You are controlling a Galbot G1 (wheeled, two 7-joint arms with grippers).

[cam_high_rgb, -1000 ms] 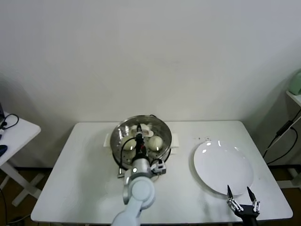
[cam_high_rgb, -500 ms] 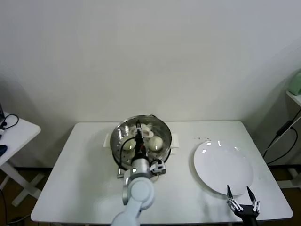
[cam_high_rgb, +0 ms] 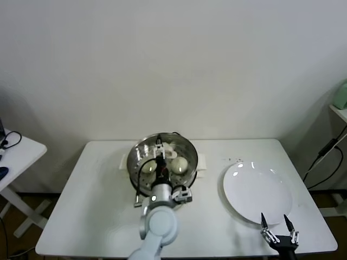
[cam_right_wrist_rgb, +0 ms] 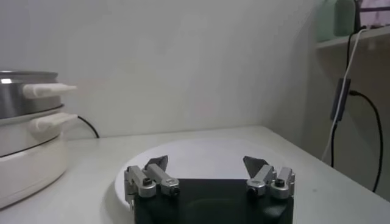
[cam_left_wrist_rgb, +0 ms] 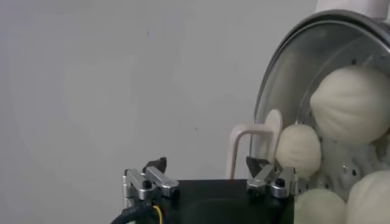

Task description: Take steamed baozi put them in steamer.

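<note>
The steamer point(cam_high_rgb: 187, 149) is a shiny steel pot on a cream base at the back middle of the table. Several cream-white baozi lie on its perforated tray; two show clearly in the head view point(cam_high_rgb: 180, 163) point(cam_high_rgb: 147, 169). My left gripper point(cam_high_rgb: 159, 151) hovers over the steamer, open and empty. In the left wrist view my left gripper point(cam_left_wrist_rgb: 207, 165) is beside the steamer rim point(cam_left_wrist_rgb: 286, 55), with baozi point(cam_left_wrist_rgb: 350, 103) point(cam_left_wrist_rgb: 298, 149) inside. My right gripper point(cam_high_rgb: 277, 227) is open and empty at the table's front right, by the white plate point(cam_high_rgb: 257, 192).
The white plate point(cam_right_wrist_rgb: 201, 149) is bare and lies just beyond my right gripper point(cam_right_wrist_rgb: 206, 161). The steamer's cream handle point(cam_left_wrist_rgb: 244, 137) sticks out at its side. A small side table point(cam_high_rgb: 16, 154) stands to the far left. Cables hang at the right.
My left gripper has opened over the steamer, empty. The baozi stay on the tray. The right arm has not moved.
</note>
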